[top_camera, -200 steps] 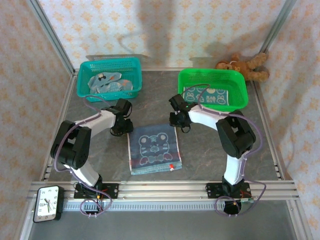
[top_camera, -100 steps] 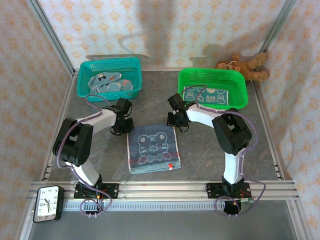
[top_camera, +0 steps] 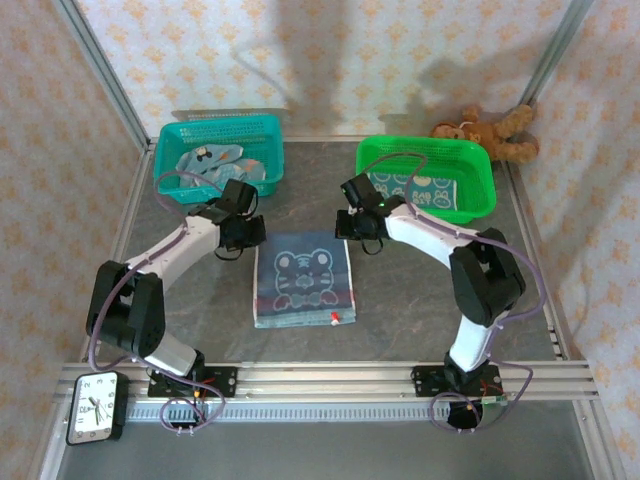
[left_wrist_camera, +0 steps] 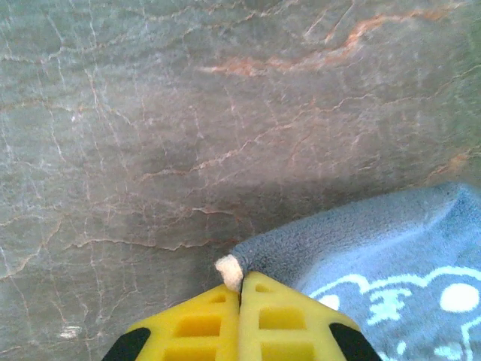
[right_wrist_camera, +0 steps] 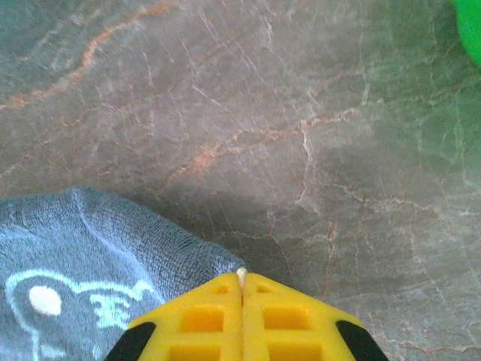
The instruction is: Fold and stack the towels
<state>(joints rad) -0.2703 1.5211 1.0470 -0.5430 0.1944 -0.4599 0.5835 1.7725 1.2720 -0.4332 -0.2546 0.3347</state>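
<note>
A blue towel with a tiger face (top_camera: 303, 280) lies spread on the table between the arms. My left gripper (top_camera: 246, 234) is shut on the towel's far left corner (left_wrist_camera: 231, 271), the yellow fingers (left_wrist_camera: 203, 320) pinching its white edge. At the far right corner (right_wrist_camera: 240, 274) my right gripper (top_camera: 356, 228) is shut the same way, with blue cloth (right_wrist_camera: 83, 256) trailing to the left. More towels lie crumpled in the teal basket (top_camera: 217, 164), and one folded towel with bunny prints (top_camera: 420, 190) rests in the green basket.
The teal basket (top_camera: 170, 135) stands at the back left and the green basket (top_camera: 480, 160) at the back right. A brown teddy bear (top_camera: 492, 133) sits in the far right corner. A clock (top_camera: 93, 406) lies by the near left rail.
Both grippers have shut on the towel's far corners and pulled it a little toward the back of the table. Both arms have stretched farther out.
</note>
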